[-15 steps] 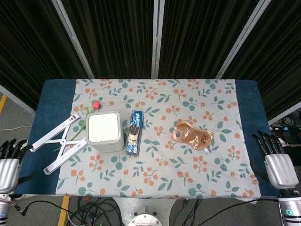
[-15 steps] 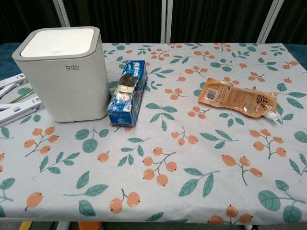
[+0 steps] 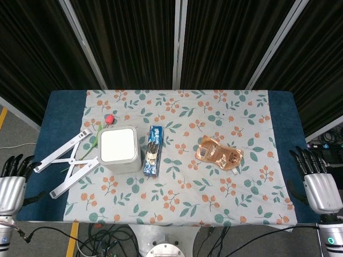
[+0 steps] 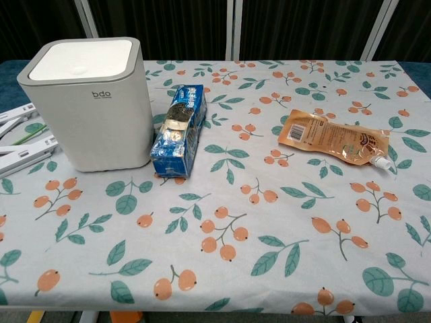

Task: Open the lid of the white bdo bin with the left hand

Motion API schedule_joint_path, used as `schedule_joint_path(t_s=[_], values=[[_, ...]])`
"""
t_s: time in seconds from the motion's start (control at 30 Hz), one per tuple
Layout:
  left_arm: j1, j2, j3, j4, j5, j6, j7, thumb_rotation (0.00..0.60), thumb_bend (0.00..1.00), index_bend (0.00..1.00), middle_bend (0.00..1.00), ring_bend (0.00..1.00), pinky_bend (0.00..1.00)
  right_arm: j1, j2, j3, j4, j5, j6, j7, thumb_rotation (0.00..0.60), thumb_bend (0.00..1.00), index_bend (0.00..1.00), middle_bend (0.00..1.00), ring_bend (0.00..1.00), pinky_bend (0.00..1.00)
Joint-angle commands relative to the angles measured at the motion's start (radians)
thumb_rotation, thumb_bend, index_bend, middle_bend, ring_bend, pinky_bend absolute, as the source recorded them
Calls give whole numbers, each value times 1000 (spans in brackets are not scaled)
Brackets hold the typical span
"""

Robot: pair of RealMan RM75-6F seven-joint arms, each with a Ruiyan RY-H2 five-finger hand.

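Note:
The white bdo bin (image 3: 120, 150) (image 4: 87, 104) stands on the left part of the floral cloth with its flat lid (image 3: 118, 145) (image 4: 83, 59) down. My left hand (image 3: 13, 184) hangs off the table's left edge, well to the left of the bin, fingers apart and holding nothing. At the table's right edge my right hand (image 3: 318, 182) is likewise spread and empty. The chest view shows neither hand.
A blue biscuit pack (image 3: 153, 151) (image 4: 178, 130) lies just right of the bin. An orange spouted pouch (image 3: 218, 153) (image 4: 333, 138) lies right of centre. A white folding stand (image 3: 67, 162) and a red-tipped stem (image 3: 109, 119) lie left of and behind the bin.
Both hands have shifted slightly: the left a little to the right, the right a little higher. Nothing on the table has moved.

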Motion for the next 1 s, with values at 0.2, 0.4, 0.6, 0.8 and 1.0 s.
schedule_joint_path(t_s=[0.2,0.4,0.6,0.8,1.0], values=[[-192,88,-58,-20,124,-158,-152,600,59,251,137,40,0,-2,65,31,-74,-24,50,-63,579,327,0,0,0,0],[-334,81,-82,-23,182,-274,-304,600,43,247,137,40,0,-5,85,32,-104,-21,51,-85,579,328,0,0,0,0],[-432,39,-89,7,174,-380,-331,600,38,246,137,40,0,-9,83,25,-106,-13,41,-77,580,331,0,0,0,0],[-478,19,-75,-5,174,-422,-309,600,36,246,137,40,0,-14,73,22,-94,-4,41,-66,578,328,0,0,0,0],[-480,24,-48,-39,168,-425,-271,600,32,246,148,40,0,-14,61,20,-76,-1,36,-49,579,329,0,0,0,0]])
